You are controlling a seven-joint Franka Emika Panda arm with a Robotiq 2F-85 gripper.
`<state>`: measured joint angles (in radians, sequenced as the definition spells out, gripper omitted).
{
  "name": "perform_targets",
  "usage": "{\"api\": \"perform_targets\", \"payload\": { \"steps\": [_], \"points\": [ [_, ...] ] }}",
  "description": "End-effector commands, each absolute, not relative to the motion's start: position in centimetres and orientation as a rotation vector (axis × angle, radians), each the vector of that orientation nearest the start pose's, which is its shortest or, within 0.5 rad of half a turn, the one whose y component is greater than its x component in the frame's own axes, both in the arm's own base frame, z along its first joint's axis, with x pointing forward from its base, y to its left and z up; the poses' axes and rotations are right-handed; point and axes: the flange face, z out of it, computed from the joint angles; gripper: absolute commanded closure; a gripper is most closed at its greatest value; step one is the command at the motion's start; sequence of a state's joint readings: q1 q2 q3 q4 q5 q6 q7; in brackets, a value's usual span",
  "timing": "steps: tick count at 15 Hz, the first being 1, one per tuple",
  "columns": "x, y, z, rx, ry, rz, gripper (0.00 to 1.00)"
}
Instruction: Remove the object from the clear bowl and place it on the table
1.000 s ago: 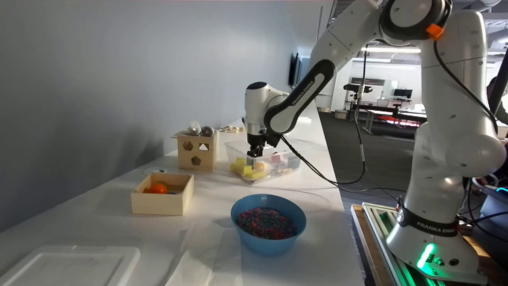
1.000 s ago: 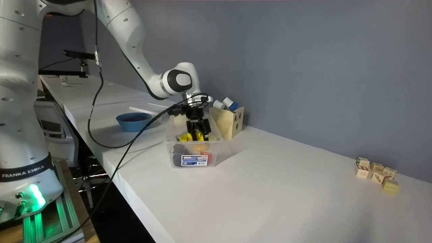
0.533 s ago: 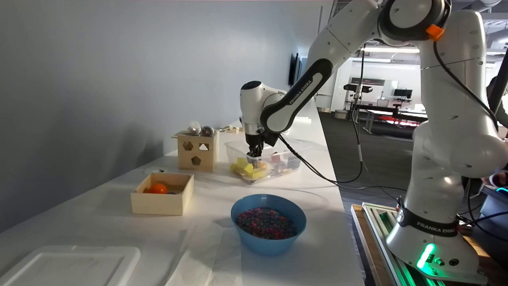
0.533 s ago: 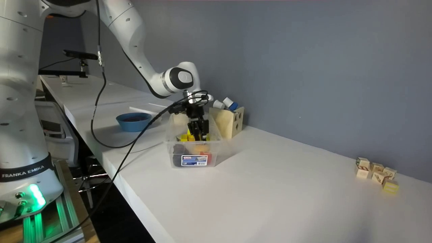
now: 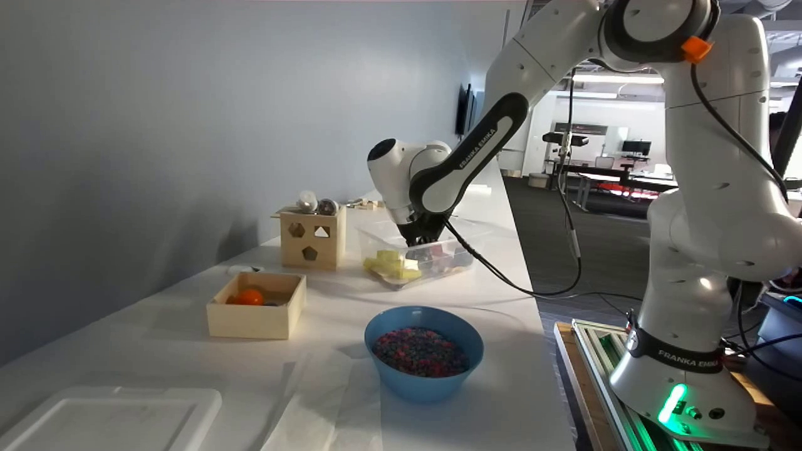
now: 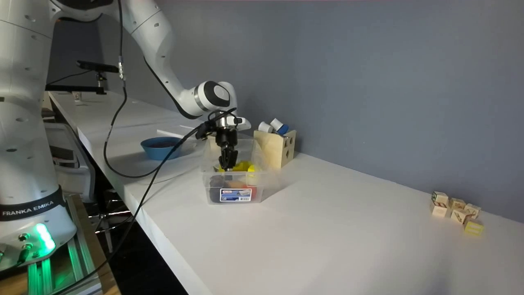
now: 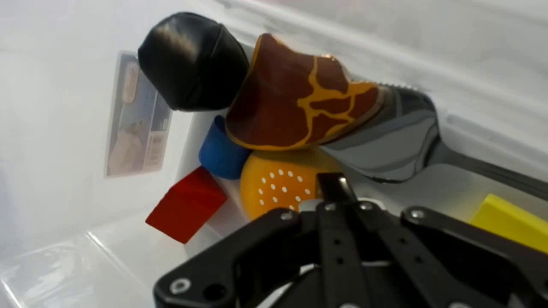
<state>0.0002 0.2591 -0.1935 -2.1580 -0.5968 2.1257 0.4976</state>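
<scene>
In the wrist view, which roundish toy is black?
The black lump at upper left, beside the toy steak; the bun is orange with white dots, the cylinder blue.

A white-dotted orange dome [image 7: 278,184] faces me in the remote wrist view, a black lump [image 7: 192,64] at its eleven o'clock, a mustard-veined brown slab [image 7: 282,98] at twelve, a red block [image 7: 187,205] at nine.

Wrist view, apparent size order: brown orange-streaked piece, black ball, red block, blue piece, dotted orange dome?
1. brown piece
2. black ball
3. red block
4. blue piece, partly covered

Unranked: orange dome; too much is hidden to place it.
</scene>
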Motion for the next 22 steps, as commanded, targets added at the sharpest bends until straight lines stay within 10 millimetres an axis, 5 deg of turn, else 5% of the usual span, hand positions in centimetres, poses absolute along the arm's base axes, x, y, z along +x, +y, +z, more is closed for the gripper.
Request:
{"api": "perform_targets", "payload": {
  "steps": [1,7,11,12,13,22],
  "points": [
    [51.2,-12.7,26.9,2.521,-0.474,-0.310,1.00],
    [49.9,-14.3,29.3,2.425,-0.808,-0.175,1.00],
    [49.1,-14.9,30.7,2.405,-0.879,-0.177,1.00],
    [49.4,-15.0,30.3,2.434,-0.866,-0.158,0.74],
    [49.6,-15.2,30.0,2.441,-0.873,-0.151,0.73],
    [50.7,-15.0,27.0,2.529,-1.058,-0.025,0.12]
  ]
}}
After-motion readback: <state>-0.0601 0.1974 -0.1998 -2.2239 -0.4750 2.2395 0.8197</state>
